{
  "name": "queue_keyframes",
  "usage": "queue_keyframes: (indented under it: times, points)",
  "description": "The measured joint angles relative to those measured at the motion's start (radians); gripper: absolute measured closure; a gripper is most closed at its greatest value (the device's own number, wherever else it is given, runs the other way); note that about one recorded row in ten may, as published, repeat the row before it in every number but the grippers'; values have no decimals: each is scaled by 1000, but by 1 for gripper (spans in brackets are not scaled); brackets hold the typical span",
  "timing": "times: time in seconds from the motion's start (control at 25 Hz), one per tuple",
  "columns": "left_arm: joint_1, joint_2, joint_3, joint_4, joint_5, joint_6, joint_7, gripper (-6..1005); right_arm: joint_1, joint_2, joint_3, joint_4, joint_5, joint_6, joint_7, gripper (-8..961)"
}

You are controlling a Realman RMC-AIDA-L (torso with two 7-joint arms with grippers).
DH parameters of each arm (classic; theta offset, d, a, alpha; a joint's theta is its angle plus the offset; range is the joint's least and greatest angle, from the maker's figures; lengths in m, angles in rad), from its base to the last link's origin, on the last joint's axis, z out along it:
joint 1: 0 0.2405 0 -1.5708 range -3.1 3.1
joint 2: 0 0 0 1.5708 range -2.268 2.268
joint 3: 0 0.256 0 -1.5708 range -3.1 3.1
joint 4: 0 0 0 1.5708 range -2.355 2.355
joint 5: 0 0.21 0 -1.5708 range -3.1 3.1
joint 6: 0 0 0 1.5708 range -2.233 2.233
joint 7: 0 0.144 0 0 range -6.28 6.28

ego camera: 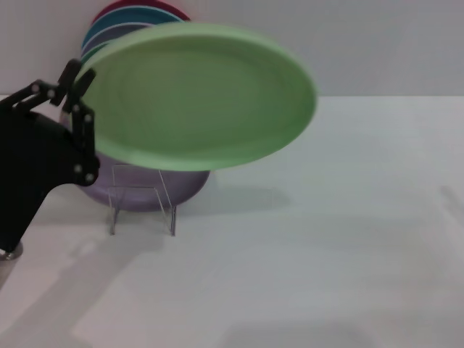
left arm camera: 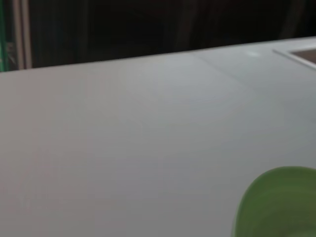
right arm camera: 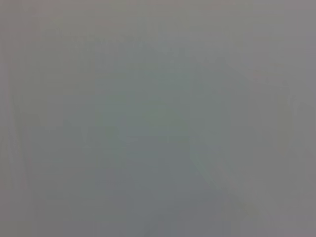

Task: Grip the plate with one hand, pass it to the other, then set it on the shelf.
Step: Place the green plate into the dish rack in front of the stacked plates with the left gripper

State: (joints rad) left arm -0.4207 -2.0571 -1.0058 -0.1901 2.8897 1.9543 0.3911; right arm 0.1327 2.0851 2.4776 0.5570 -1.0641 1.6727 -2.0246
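Head view: I am seeing bright, even light | the plate (ego camera: pixel 199 98) is smearing at its rim | soft shadows are falling on the table (ego camera: pixel 326 254) under it | left wrist view: background is staying dark, plate edge (left arm camera: pixel 279 205) is blurring | right wrist view: I am getting only featureless grey haze.

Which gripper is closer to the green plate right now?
Left. The left gripper is clamped on the green plate at its left rim, held above the table. The right gripper is out of view.
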Motion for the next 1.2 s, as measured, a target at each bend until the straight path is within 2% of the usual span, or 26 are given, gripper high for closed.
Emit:
queue_keyframes:
  times: [0.08,0.24,0.4,0.64,0.72,1.2]
  points:
    - [-20,0,-17,42,0,-24,26,962,0,0,-1,0,-5,4,0,200]
    - [-37,4,-35,36,0,-70,68,962,0,0,-1,1,-24,20,3,201]
    - [-70,23,-42,48,0,-101,84,961,3,-2,-2,2,-43,24,5,201]
    - [-78,48,-29,46,-1,-107,94,961,9,-3,-2,6,-51,31,7,201]
    - [-84,61,-21,81,-1,-111,99,960,10,-4,-2,8,-52,37,8,200]
    - [-88,73,-19,132,-1,-146,120,959,9,-4,-2,17,-54,62,11,201]
